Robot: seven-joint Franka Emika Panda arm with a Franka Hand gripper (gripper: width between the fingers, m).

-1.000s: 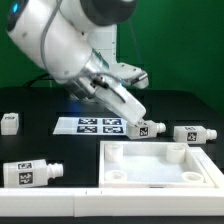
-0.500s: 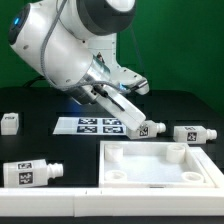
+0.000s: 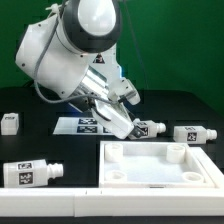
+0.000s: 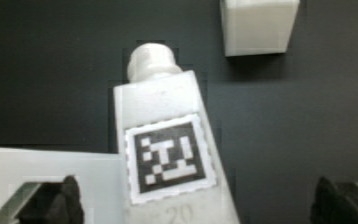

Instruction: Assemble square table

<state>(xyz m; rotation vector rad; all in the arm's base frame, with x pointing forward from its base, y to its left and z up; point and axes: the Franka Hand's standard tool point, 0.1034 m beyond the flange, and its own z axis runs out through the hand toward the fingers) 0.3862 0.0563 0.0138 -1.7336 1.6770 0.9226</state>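
Reading outward from the near edge, what has changed? (Operator)

Nothing at the front. The border wall (image 3: 40,205) and the square tabletop (image 3: 160,168) behind it lie as before, the tabletop rim up with no leg fitted. Beyond the tabletop, the gripper (image 3: 127,128) has shifted slightly toward the exterior view's right and come down over the target leg (image 3: 150,129). That leg lies on its side just beside the marker board (image 3: 72,124). (Guide)

State of the jaws? (Operator)

Spread wide and empty. In the wrist view the fingers (image 4: 43,200) stand either side of the target leg, clear of it. (Guide)

What does that mean for the task? (Operator)

Treat this as the approach to a pick. Your wrist appears lined up along the leg, and closing is not yet done. (Guide)

What stands around it? (Operator)

The near leg (image 3: 30,172) lies well apart, on the exterior view's left of the tabletop. The second leg (image 3: 193,133) lies near the target leg on the exterior view's right, so keep your outer finger off it. The marker board's edge may catch the other finger. The fourth leg (image 3: 9,122) is far off at the left edge. (Guide)
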